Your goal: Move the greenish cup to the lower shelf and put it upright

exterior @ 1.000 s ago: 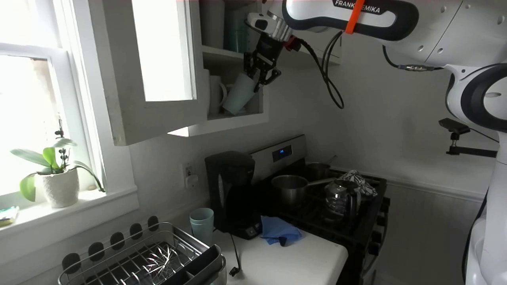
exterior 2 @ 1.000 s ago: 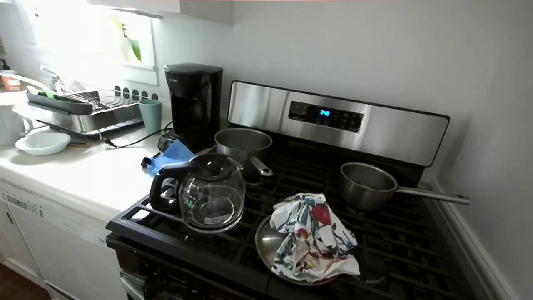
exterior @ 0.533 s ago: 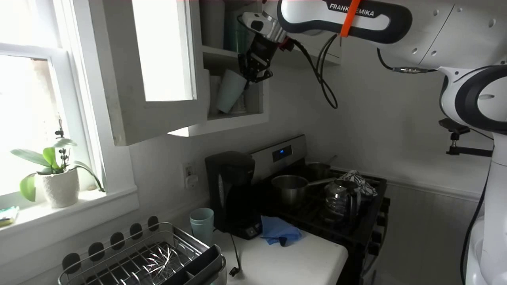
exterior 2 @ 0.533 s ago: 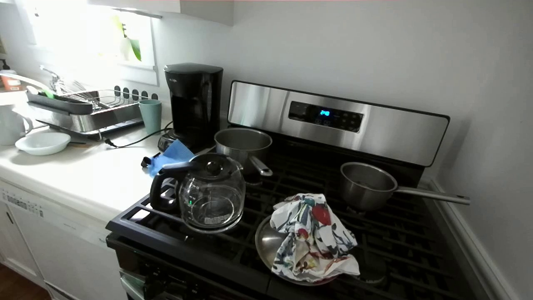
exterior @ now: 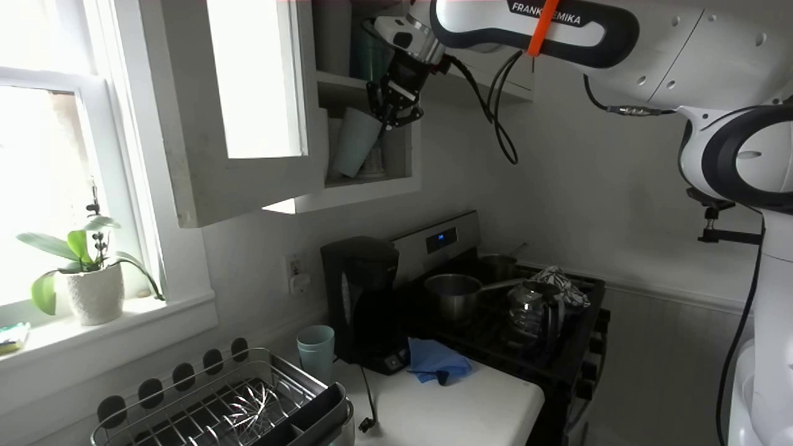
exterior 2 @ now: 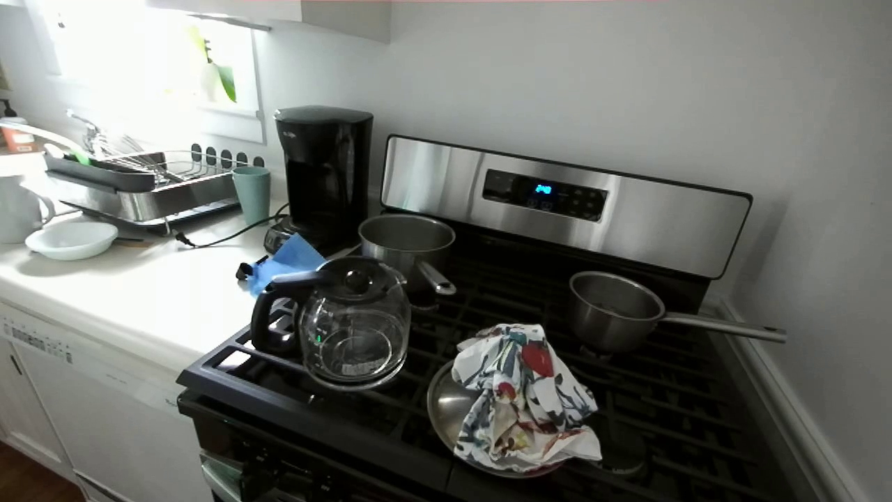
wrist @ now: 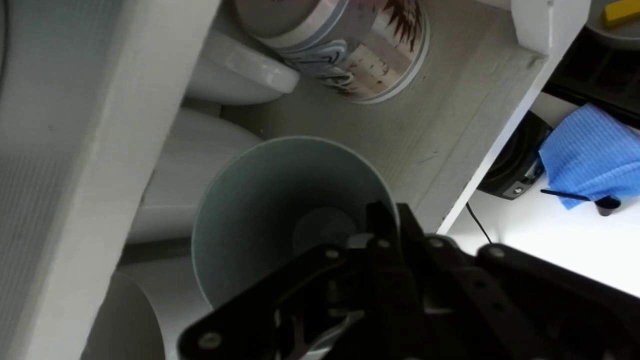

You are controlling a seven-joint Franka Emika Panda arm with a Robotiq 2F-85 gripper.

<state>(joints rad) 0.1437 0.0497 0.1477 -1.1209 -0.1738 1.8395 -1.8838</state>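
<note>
Cup [wrist: 245, 235]: plain, pale grey-green, handleless; a thin, round rim, with the wall tapering toward a narrower base.
Cup interior: smooth, shaded darker with depth, a paler disc showing at the bottom.
Cup attitude: tilted in an exterior view, mouth raised toward the gripper [exterior: 384, 127], base lower and away from it.
Grip: the fingers pinched the wall at the rim, one inside the mouth and one outside.
Cup location: in the lower compartment of the cupboard [exterior: 359, 194], over the lower shelf [wrist: 425, 145]; contact between base and board could not be told.
Neighbours: a printed mug [wrist: 360, 65] stood near the cup, and a white vessel [wrist: 185, 170] appeared just beside it.
</note>
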